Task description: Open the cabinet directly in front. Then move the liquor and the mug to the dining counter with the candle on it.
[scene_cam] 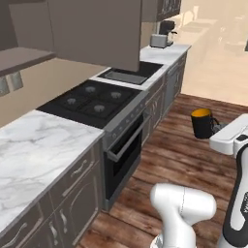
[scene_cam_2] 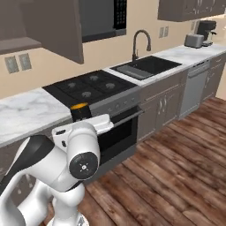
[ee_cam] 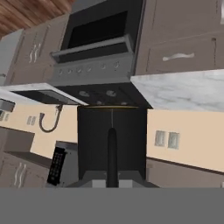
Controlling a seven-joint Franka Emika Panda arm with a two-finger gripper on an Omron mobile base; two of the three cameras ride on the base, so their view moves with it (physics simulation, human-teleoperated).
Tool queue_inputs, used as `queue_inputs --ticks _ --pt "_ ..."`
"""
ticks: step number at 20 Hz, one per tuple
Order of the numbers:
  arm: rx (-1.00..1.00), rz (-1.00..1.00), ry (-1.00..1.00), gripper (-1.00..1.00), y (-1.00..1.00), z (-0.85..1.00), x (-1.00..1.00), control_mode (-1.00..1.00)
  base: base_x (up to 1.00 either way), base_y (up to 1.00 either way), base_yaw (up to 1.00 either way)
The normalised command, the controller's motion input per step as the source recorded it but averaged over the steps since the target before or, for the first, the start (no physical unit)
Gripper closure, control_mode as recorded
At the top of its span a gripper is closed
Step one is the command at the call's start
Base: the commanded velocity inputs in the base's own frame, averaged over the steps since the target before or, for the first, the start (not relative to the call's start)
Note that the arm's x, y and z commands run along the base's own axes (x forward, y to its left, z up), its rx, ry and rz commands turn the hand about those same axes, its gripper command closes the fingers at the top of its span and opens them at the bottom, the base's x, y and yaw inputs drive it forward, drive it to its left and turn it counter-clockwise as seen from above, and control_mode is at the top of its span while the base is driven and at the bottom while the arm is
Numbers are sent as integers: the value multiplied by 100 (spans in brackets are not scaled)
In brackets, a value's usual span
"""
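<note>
We are in the carrying stage: the small black mug with the orange-yellow inside point(scene_cam: 202, 123) hangs off the floor at the end of the white arm, so the cabinet work looks done and what is left of this leg is the trip to the dining counter.

Largest first, the run of dark grey-brown base cabinets under the white grey-veined marble worktop point(scene_cam: 34, 150) fills the left base view, with the black gas hob and oven point(scene_cam: 92, 100) set in it and the dark sink basin with its curved tap point(scene_cam_2: 145, 66) further along. The basin looks bare, as far as we can tell. A silver toaster point(scene_cam: 158, 40) sits at the far end of the worktop.

The two-finger gripper point(ee_cam: 112, 175) is clenched on the mug, its dark handle standing out in front of its black wall in the hand view. We cannot tell if anything is inside the mug.

Next, we judge, the base must turn away from this wall towards the island, keeping the mug upright and clear of the oven handle point(scene_cam: 127, 141), then lower it onto the marble near the candle.
</note>
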Motion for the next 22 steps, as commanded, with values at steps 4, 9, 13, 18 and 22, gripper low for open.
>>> queue_inputs --ticks 4,9,13,18,22 --pt "0 0 0 100 0 0 0 100 -13 0 -36" --pt "0 0 0 100 0 0 0 100 -8 0 -37" --pt "0 0 0 100 0 0 0 100 -2 0 -40" --pt "0 0 0 100 0 0 0 100 0 0 -40" --pt "0 0 0 100 0 0 0 100 0 0 -41"
